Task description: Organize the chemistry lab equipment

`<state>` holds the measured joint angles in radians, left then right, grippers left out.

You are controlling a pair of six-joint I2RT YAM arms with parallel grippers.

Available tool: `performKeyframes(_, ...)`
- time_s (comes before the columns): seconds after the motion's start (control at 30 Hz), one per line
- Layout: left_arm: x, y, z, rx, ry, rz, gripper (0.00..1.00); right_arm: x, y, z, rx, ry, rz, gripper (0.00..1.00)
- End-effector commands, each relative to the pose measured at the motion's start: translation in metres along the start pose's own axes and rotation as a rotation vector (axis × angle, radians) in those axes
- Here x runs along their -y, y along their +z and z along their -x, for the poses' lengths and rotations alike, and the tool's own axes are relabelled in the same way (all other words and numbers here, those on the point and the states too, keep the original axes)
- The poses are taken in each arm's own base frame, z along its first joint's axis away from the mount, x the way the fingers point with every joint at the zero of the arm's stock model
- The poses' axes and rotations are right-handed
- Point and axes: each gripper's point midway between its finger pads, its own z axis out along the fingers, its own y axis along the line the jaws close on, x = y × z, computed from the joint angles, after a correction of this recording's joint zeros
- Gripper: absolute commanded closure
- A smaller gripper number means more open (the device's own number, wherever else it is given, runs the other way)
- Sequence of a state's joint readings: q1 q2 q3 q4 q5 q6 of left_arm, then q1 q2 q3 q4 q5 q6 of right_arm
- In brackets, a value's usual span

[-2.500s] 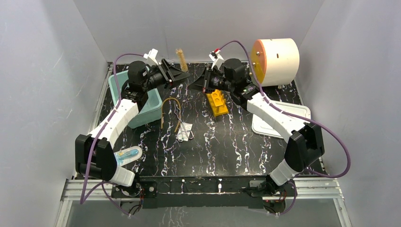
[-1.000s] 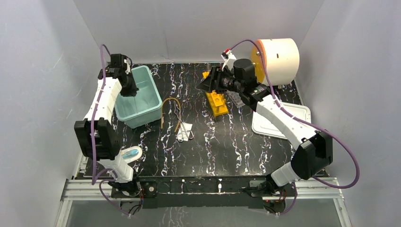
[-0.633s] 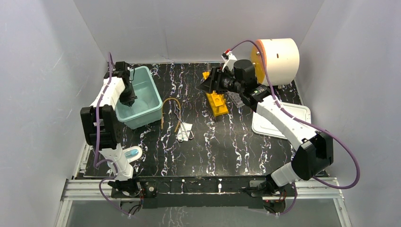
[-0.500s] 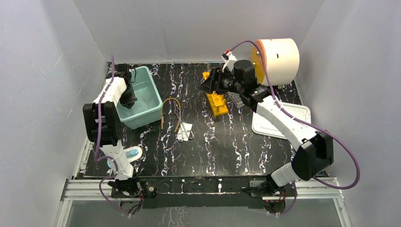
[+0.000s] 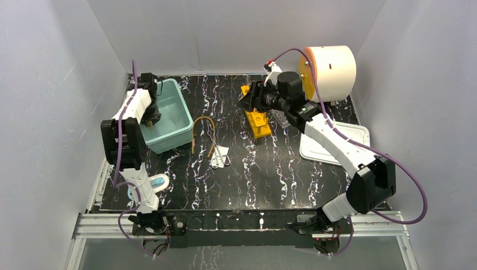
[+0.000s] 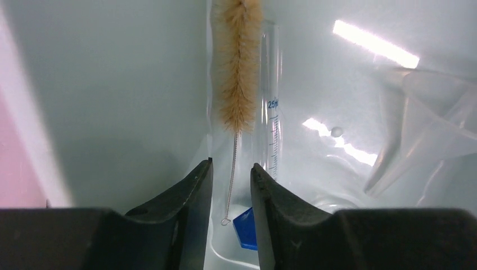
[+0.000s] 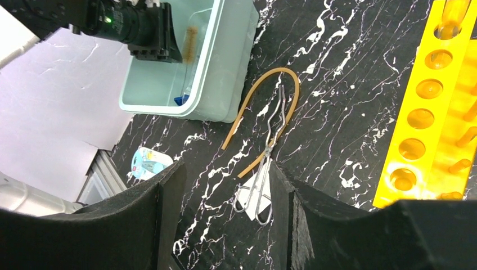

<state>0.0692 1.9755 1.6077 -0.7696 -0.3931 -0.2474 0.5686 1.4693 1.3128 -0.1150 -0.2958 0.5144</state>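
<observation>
Your left claw point(image 6: 232, 166) is standing a little bit open down inside the green bin point(image 6: 112, 95). The thin wire of the fuzzy brush point(image 6: 239, 67) is sitting in the gap, but the fingers are not pinching it, so the brush is resting on the bin floor by itself; I think it is lying there because the bin is the home for the long skinny things. A glass measuring tube point(image 6: 271, 107) is lying right beside the brush; a clear funnel point(image 6: 427, 126) is lying near them, off to one side.

Your right claw point(image 7: 225, 169) is spread wide and holding nothing; it is hanging in the air over the black tabletop point(image 7: 337, 112); I think it is wide so it is ready to grab. Below it the amber rubber tube point(image 7: 249, 104) is lying in a bent loop; the metal tongs point(image 7: 269, 149) are lying across one leg of it; the yellow rack point(image 7: 447, 104) with round holes is sitting off to one side. These things are lying outside the bin, so the tidying is not yet done.
</observation>
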Motion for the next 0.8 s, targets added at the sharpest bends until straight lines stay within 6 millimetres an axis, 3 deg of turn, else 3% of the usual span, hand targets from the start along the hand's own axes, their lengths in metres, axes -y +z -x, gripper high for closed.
performKeyframes(0.0,-0.014,-0.032,0.025,0.070,-0.050,0.014,0.67,-0.003,0.001,0.019,0.041,-0.055,-0.001,0.36)
performKeyframes(0.13,-0.016,-0.066,0.038,0.117,-0.090,-0.047,0.59,0.002,0.009,0.010,0.013,-0.058,-0.020,0.36)
performKeyframes(0.23,-0.009,-0.102,0.048,0.171,-0.122,-0.169,0.54,0.002,0.018,-0.002,-0.018,-0.084,-0.043,0.36)
performKeyframes(0.37,0.017,-0.156,0.057,0.249,-0.132,-0.433,0.47,0.006,0.037,-0.028,-0.071,-0.155,-0.107,0.36)
performKeyframes(0.5,0.046,-0.203,0.053,0.309,-0.115,-0.714,0.37,0.010,0.059,-0.066,-0.150,-0.251,-0.187,0.35)
performKeyframes(0.6,0.057,-0.220,0.045,0.311,-0.114,-0.820,0.30,0.013,0.074,-0.096,-0.218,-0.309,-0.243,0.34)
performKeyframes(0.77,0.059,-0.227,0.039,0.300,-0.131,-0.853,0.16,0.018,0.096,-0.138,-0.332,-0.279,-0.272,0.32)
